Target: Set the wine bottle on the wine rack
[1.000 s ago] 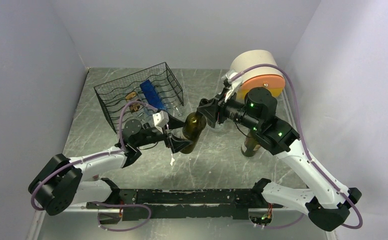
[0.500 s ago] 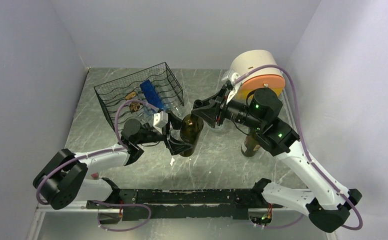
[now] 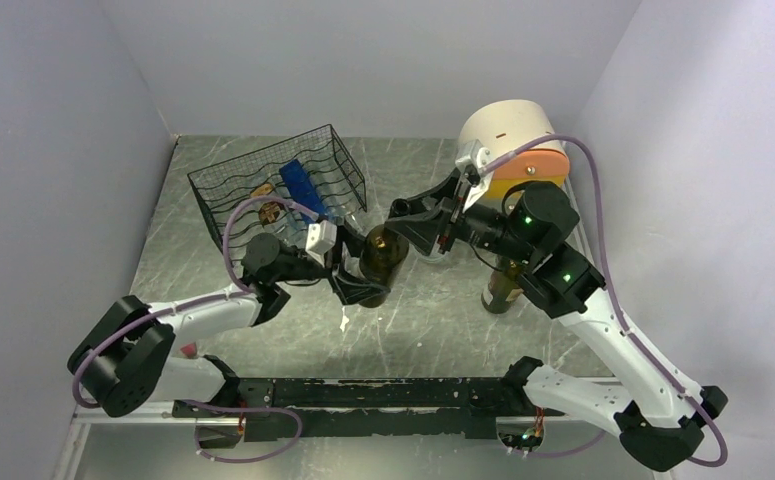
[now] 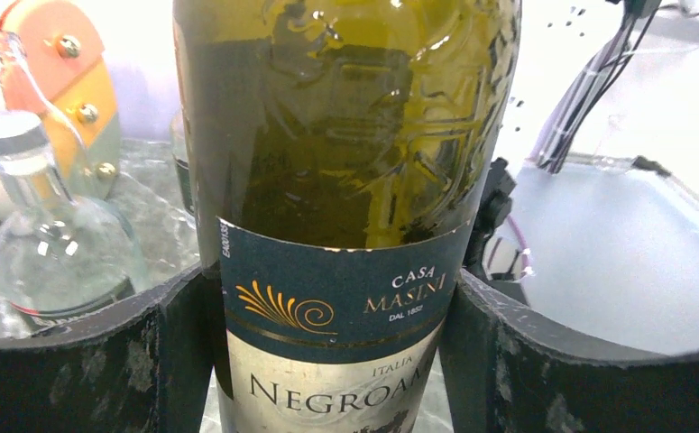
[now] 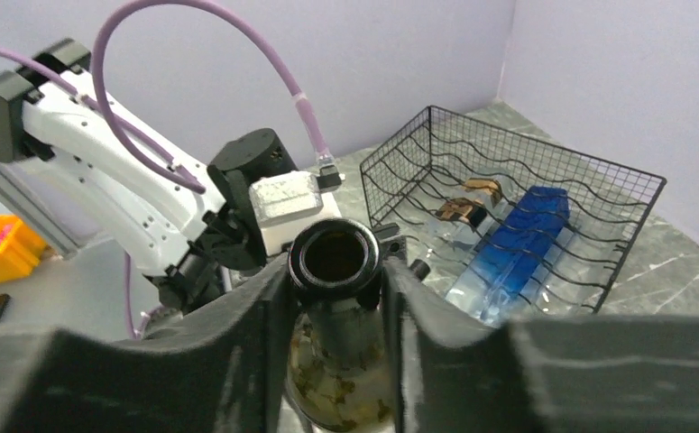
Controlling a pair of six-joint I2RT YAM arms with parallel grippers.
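The wine bottle [image 3: 381,260], dark green glass with a navy and cream label [image 4: 336,316], is held up in the air over mid-table, between both arms. My right gripper [image 3: 404,222] is opening around its neck just under the open mouth [image 5: 335,255], one finger on each side. My left gripper [image 3: 362,287] is shut on the bottle's body, both fingers [image 4: 183,343] pressing against the label. The wine rack [image 3: 275,190], a black wire frame with wavy rows, sits at the back left of the table, beyond the left gripper and apart from the bottle.
A blue bottle [image 3: 301,186] and a clear one [image 5: 472,271] lie in the rack. A cream-and-orange drum box [image 3: 511,142] stands at the back right. A dark bottle [image 3: 503,290] stands beside the right arm. A clear glass bottle [image 4: 48,244] stands just past the held one.
My left gripper has shut from wide open onto the bottle's body. The right arm has shifted slightly left with the neck, and the bottle is a little more upright.
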